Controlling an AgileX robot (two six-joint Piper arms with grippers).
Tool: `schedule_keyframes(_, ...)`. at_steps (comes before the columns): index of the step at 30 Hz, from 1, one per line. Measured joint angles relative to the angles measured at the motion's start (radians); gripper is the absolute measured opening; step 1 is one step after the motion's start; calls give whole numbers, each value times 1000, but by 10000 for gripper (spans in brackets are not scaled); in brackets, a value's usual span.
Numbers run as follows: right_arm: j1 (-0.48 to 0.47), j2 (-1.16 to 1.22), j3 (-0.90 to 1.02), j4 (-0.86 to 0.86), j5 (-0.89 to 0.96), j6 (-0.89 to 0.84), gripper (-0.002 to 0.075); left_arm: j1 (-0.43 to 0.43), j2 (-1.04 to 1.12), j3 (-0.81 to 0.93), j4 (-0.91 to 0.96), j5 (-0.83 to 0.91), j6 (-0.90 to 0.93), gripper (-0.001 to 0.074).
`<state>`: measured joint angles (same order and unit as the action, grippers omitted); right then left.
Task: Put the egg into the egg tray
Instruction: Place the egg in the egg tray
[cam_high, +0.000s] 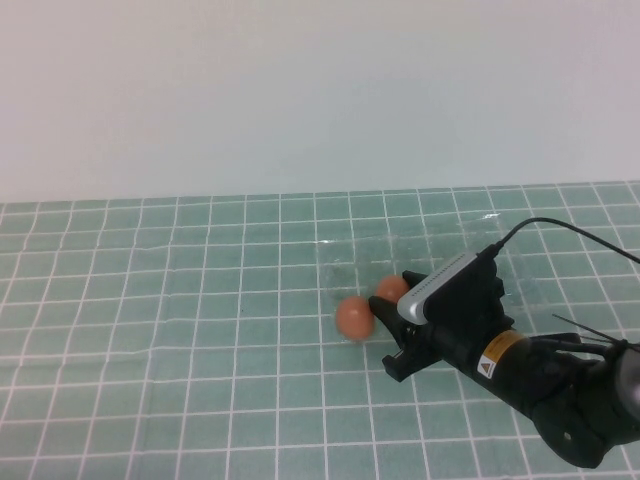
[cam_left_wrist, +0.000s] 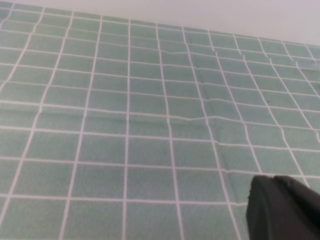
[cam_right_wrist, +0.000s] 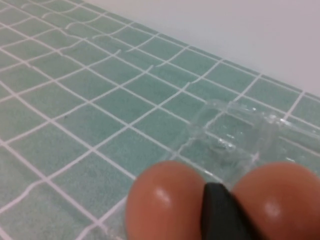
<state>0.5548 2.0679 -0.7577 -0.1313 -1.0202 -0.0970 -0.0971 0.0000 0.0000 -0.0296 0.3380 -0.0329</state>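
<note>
Reaching low with the right claw, one finger wedged between two smooth orange-brown eggs beside the clear plastic egg tray, grip impossible to tell, left claw parked over the green tiled worktop, likewise untellable.

Right arm black, silver-grey camera bar on wrist, yellow warning sticker, thin black cable; right pincer black. Left pincer black.

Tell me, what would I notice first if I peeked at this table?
Two orange-brown eggs: one on the green checked cloth, the other just behind, by the clear egg tray. The right gripper reaches in from the near right, one dark finger between them. The left gripper shows only in its wrist view.
</note>
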Motion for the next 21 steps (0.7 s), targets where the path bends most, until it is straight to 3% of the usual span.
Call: schedule_keyframes(21,0,47,-2,44,-55,0,375,0,0,0,0,0,0,-1)
